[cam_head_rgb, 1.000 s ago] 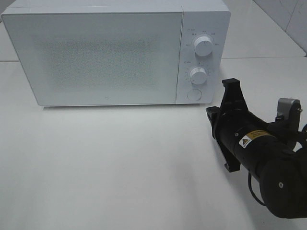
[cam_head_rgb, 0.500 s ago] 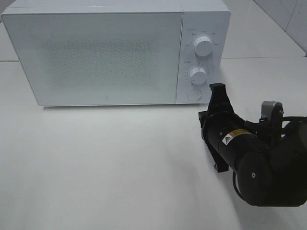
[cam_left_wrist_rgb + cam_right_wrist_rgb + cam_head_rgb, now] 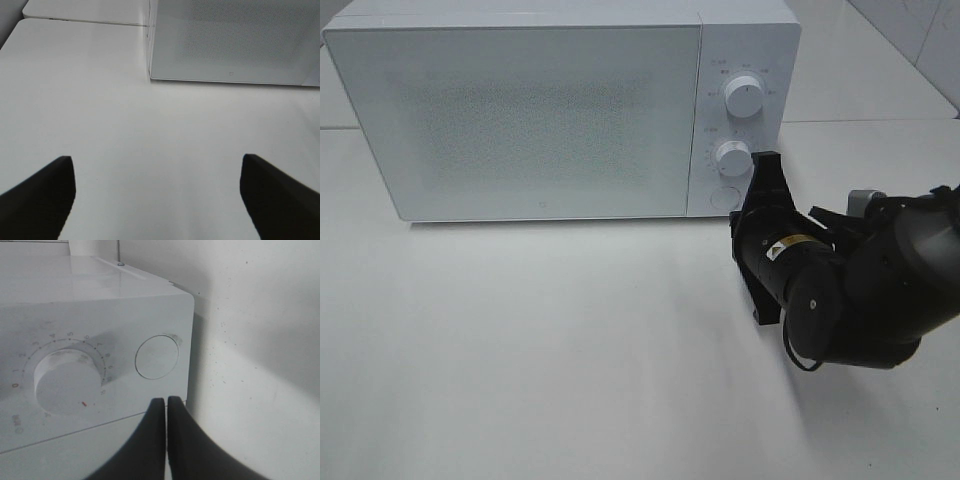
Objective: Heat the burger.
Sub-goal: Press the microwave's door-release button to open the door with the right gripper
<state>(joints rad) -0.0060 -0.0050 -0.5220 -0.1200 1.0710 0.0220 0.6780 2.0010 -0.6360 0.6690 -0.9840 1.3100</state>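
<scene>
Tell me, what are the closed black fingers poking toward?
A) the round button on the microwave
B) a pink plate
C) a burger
A: in the right wrist view the shut right fingers point at the round button beside the dial on the microwave.

This looks like a robotics lab staged as a kitchen corner: a white microwave (image 3: 520,110) with two dials (image 3: 744,97) sits on a plain white desk (image 3: 520,350), pale tiles (image 3: 920,35) beyond it, and a black robot arm (image 3: 865,295) reaches over the desk.
</scene>
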